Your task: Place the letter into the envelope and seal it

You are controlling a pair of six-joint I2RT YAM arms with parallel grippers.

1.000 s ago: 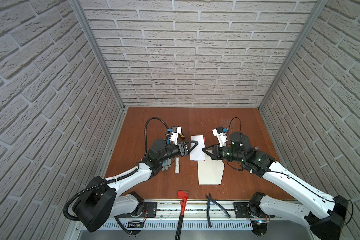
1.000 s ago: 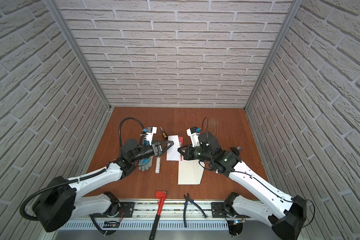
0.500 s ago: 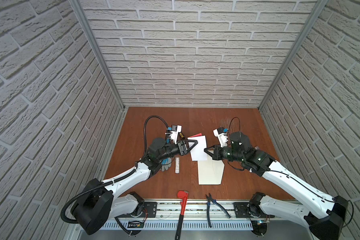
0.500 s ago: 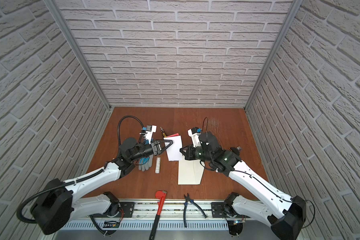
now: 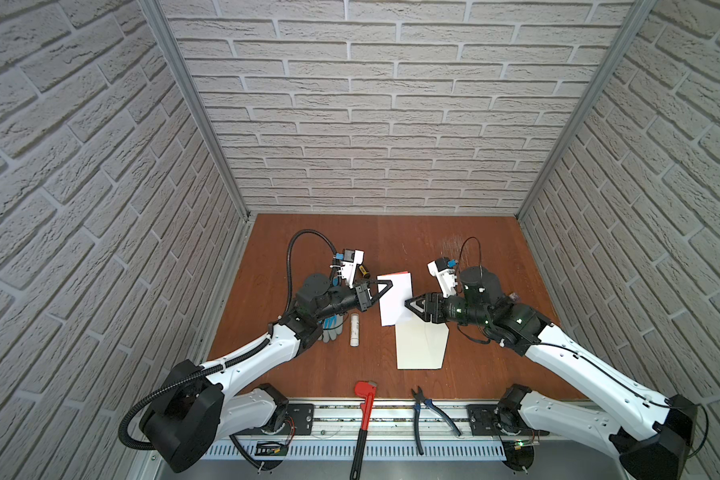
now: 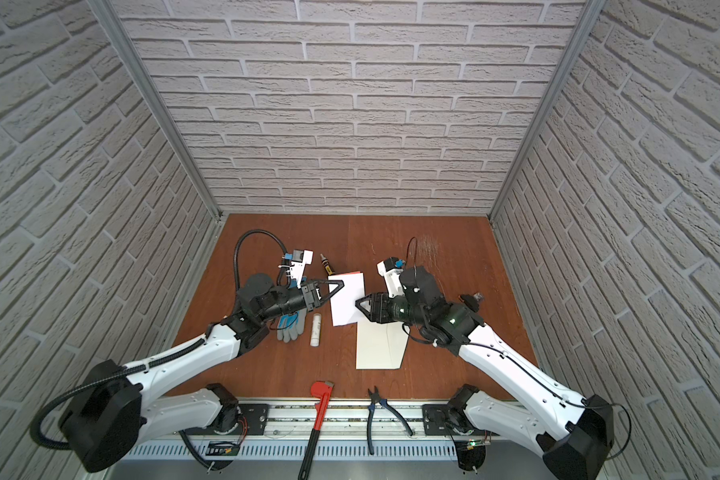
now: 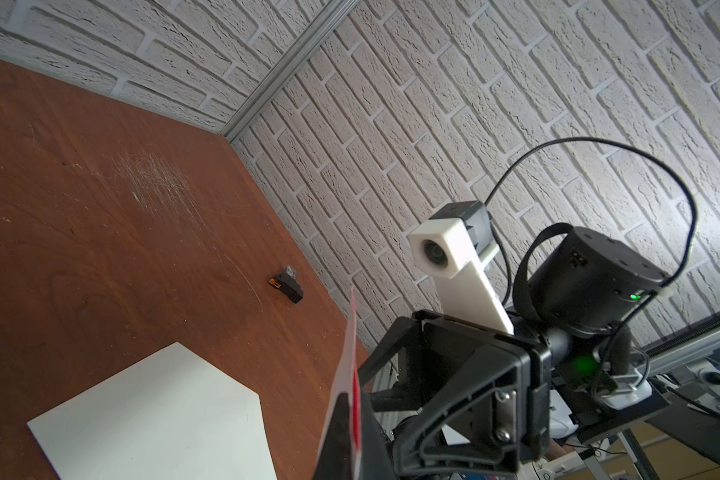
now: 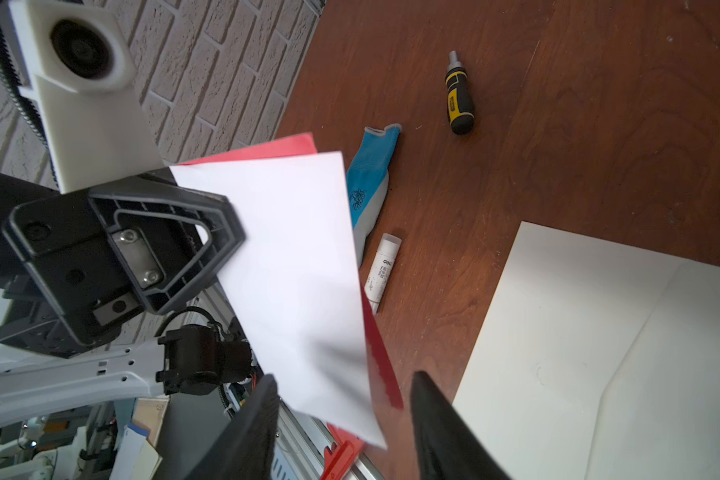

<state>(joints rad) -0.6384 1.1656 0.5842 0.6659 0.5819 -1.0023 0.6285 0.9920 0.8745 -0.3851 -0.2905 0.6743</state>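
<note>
Grip on the letter point(image 5: 395, 297) lies with the left gripper point(image 5: 385, 286) alone, its jaws closed on the card's left edge and holding it in the air above the table point(image 5: 481, 253). In both top views the card shows a plain whitish face with only a thin red strip along its far edge, and the right gripper point(image 5: 410, 305) meets its near right corner, though from up there the spread of the jaws cannot be read. The right wrist view settles this: the two dark fingers point(image 8: 437, 419) stand well apart with the card's corner in the gap between them, unpinched, and the red backing peeks out behind the white sheet. The left wrist view shows the card point(image 7: 348, 361) nearly edge-on, a thin pale and red sliver rising from the closed jaws, with the right gripper just beyond it. The envelope point(image 5: 420, 347) lies flat on the table, just nearer the rail than the held card; its flap crease shows most clearly in the right wrist view. That view also shows a blue and grey glove point(image 8: 373, 178), a glue stick point(image 8: 381, 270) and a screwdriver point(image 8: 458, 93) beside the card
</note>
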